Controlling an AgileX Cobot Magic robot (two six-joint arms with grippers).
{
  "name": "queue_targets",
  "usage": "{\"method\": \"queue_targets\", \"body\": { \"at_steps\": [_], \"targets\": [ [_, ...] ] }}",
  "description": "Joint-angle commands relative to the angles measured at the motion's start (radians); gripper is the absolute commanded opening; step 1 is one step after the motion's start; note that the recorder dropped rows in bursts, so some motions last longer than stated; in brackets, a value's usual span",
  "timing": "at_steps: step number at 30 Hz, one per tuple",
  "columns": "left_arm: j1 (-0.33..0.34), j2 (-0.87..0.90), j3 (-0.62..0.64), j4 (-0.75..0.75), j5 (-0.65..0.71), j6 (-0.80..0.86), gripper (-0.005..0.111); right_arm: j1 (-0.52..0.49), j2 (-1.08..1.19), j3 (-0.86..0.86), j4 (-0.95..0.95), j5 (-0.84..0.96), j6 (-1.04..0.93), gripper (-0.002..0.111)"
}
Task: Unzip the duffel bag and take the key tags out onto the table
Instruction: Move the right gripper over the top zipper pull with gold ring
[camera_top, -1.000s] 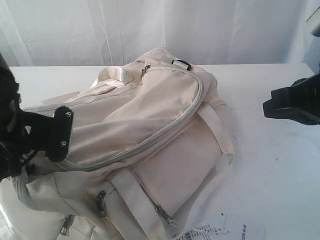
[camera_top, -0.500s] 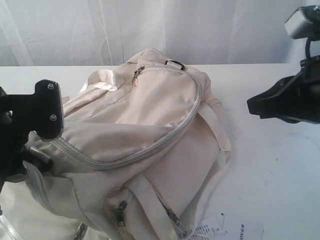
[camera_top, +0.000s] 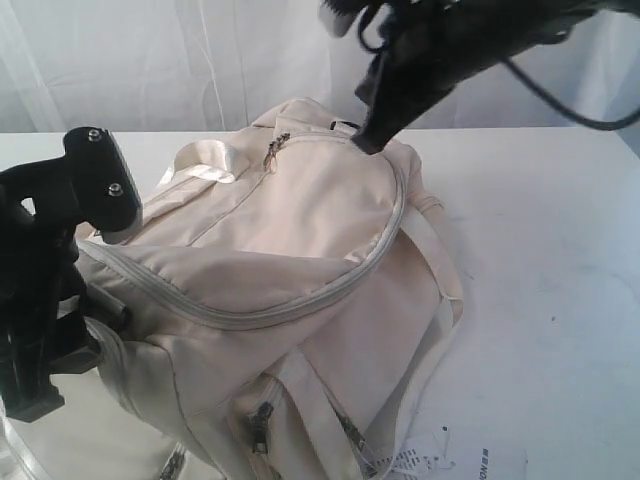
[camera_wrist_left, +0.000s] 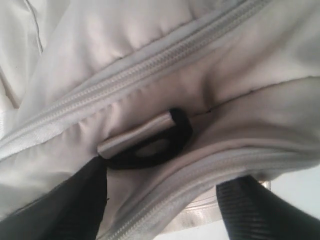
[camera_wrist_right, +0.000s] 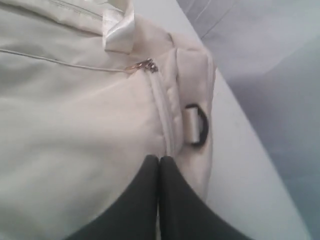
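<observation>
The cream duffel bag (camera_top: 300, 230) lies on the white table (camera_top: 560, 300) with its grey main zipper (camera_top: 300, 308) closed. The zipper pull (camera_top: 272, 150) rests near the far end. My left gripper (camera_wrist_left: 165, 175) is open at the bag's near left end. Its fingers (camera_wrist_left: 60, 210) straddle a zipper seam beside a black D-ring (camera_wrist_left: 150, 145). My right gripper (camera_top: 362, 143) reaches in from the upper right. It is shut and empty, its tips (camera_wrist_right: 159, 160) just over the bag's far end, near the zipper pull (camera_wrist_right: 145, 65) and a black clip (camera_wrist_right: 197, 125). The key tags are hidden.
A printed paper label (camera_top: 440, 462) lies at the table's front edge beside the bag. A white curtain (camera_top: 180, 60) hangs behind the table. Bare tabletop stretches to the right of the bag. Side pocket zippers (camera_top: 262, 420) face the front.
My right arm has swung from the right side over to the bag's far end. My left gripper has opened and risen, and the bag's near end has shifted.
</observation>
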Motion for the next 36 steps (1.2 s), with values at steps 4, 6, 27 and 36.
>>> {"method": "queue_targets", "body": {
  "at_steps": [4,6,27,36],
  "targets": [
    [-0.001,-0.006,0.003,-0.06,-0.016,-0.032,0.067,0.12,0.209,-0.125,-0.284,-0.213,-0.019,0.018],
    [-0.001,-0.006,0.003,-0.061,-0.016,-0.036,0.067,0.136,0.265,-0.152,-0.354,-0.217,-0.039,0.034],
    [-0.001,-0.006,0.003,-0.087,-0.016,-0.036,0.067,0.126,0.438,-0.161,-0.386,-0.383,0.053,0.057],
    [-0.001,-0.006,0.025,-0.084,0.0,-0.031,0.056,0.055,0.414,-0.161,-0.39,-0.306,0.221,0.057]
  ]
}}
